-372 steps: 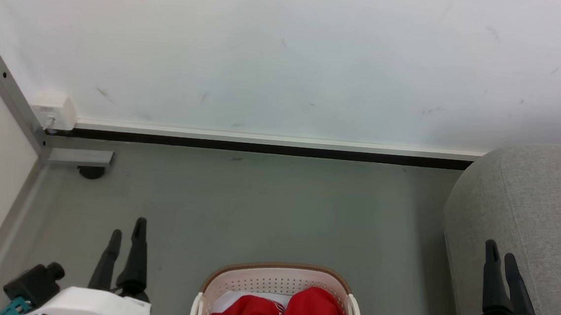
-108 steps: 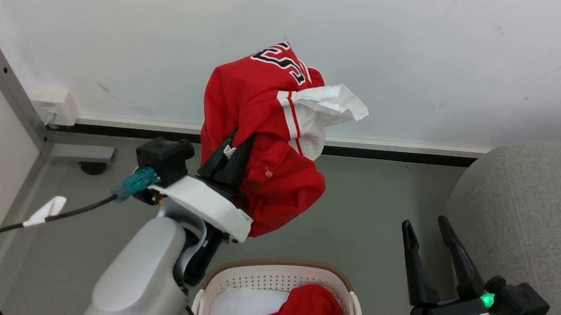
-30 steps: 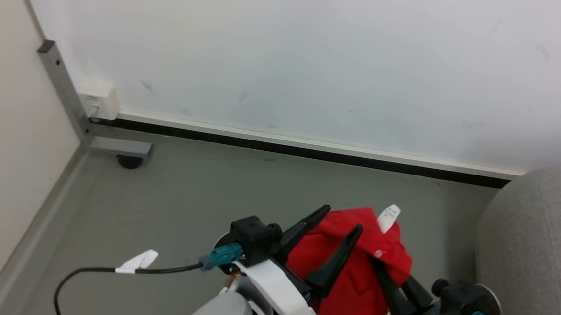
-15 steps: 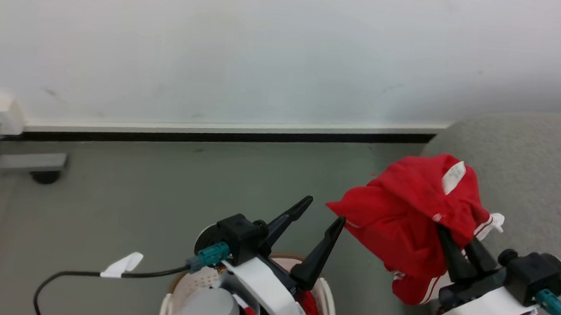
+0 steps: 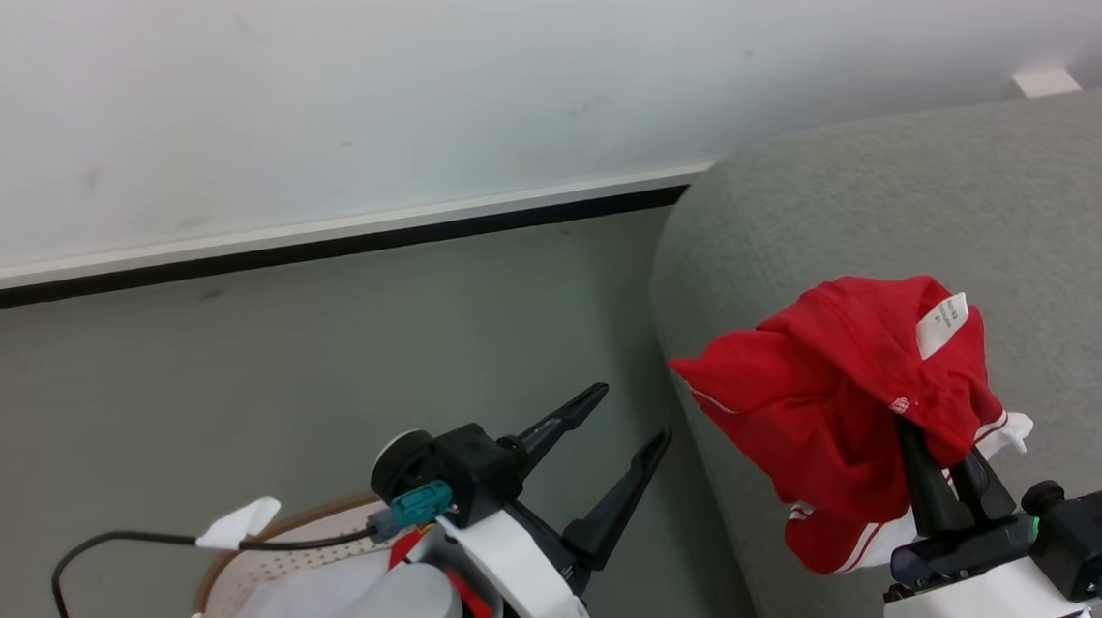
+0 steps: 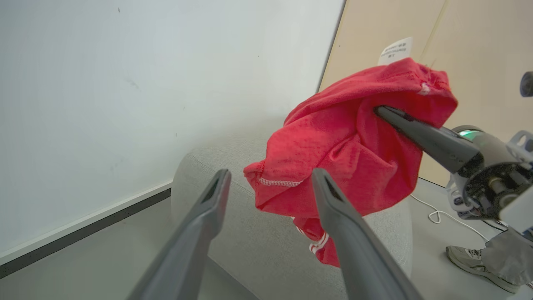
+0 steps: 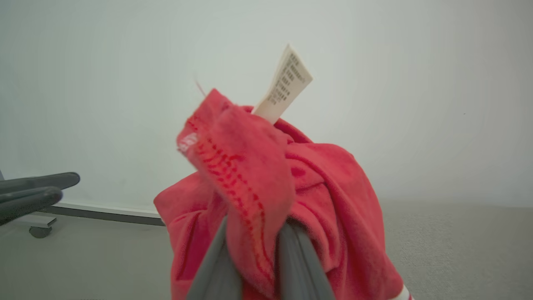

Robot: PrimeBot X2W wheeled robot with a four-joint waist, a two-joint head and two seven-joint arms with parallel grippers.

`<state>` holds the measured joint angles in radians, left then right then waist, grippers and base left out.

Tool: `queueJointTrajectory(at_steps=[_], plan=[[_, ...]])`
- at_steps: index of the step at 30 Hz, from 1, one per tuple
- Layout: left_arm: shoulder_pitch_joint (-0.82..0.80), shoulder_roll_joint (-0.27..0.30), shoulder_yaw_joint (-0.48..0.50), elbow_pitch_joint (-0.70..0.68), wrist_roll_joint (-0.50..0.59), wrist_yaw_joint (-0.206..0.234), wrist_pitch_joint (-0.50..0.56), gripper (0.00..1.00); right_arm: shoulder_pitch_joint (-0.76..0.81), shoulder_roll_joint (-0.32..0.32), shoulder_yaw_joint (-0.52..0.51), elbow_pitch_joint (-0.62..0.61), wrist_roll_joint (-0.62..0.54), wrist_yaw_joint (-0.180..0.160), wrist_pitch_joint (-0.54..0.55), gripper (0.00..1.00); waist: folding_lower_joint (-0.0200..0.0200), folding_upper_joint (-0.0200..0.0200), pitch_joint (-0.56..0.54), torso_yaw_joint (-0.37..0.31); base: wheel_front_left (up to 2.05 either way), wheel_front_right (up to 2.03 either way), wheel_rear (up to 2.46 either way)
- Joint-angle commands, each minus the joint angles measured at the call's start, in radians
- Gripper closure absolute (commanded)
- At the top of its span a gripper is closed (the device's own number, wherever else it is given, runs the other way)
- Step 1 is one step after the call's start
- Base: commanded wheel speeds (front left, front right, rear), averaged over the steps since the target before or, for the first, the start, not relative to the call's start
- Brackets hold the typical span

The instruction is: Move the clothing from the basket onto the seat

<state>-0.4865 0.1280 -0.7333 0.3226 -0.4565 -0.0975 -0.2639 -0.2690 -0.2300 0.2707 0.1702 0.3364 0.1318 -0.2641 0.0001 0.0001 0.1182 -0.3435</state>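
**Head view.** The right gripper [image 5: 934, 452] is pinched tight on the red garment [image 5: 836, 387]. Its fingers point forward, about level, so the cloth drapes over the tips and hangs free above the seat [image 5: 908, 198], just inside its rounded corner. This keeps the load clear of the upholstery until it is released. The left gripper [image 5: 631, 413] is off the seat's end, jaws spread and empty. Below it, the basket [image 5: 303, 527] stands on the floor beside the seat. A patch of red fabric [image 5: 471, 596], probably more clothing, shows in it.

**Left wrist view.** The garment hangs above the seat's corner with its striped hem lowest. A person's shoe [image 6: 470, 260] rests on the floor beyond the seat.

**Right wrist view.** A bunched fold is clamped between the fingers, so the whole garment hangs from one point. The care label [image 7: 287, 83] stands up above it. The garment appears ready to be lowered onto the seat.
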Motion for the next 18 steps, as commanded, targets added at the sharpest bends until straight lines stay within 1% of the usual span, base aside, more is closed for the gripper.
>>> queueJointTrajectory(at_steps=[1,4,9,14,18], plan=[[0.011,0.003,0.001,0.004,0.012,-0.004,-0.001,0.0,0.009,-0.002,-0.008,-0.007,-0.01,-0.002,-0.001,1.0,-0.0001,-0.0001,0.012,-0.039,0.0,0.0,0.0],[0.014,-0.002,0.005,0.007,0.025,-0.005,-0.001,0.0,0.017,-0.002,-0.013,-0.013,-0.011,-0.002,-0.001,1.0,-0.0001,-0.0001,0.014,-0.057,0.0,0.0,0.0],[0.017,-0.007,0.009,0.013,0.039,-0.01,-0.001,0.0,0.02,-0.001,-0.023,-0.02,-0.013,-0.002,-0.001,1.0,-0.0001,-0.0001,0.017,-0.069,0.0,0.0,0.0],[0.018,-0.011,0.01,0.015,0.046,-0.015,-0.001,0.0,0.015,-0.007,-0.031,-0.022,-0.012,-0.002,-0.001,1.0,-0.0001,-0.0001,0.022,-0.066,0.0,0.0,0.0],[0.009,-0.006,0.005,0.018,0.058,-0.018,-0.001,0.0,-0.021,-0.028,-0.022,-0.012,-0.017,-0.002,0.0,1.0,-0.0001,-0.0001,0.038,-0.052,0.0,0.0,0.0]])
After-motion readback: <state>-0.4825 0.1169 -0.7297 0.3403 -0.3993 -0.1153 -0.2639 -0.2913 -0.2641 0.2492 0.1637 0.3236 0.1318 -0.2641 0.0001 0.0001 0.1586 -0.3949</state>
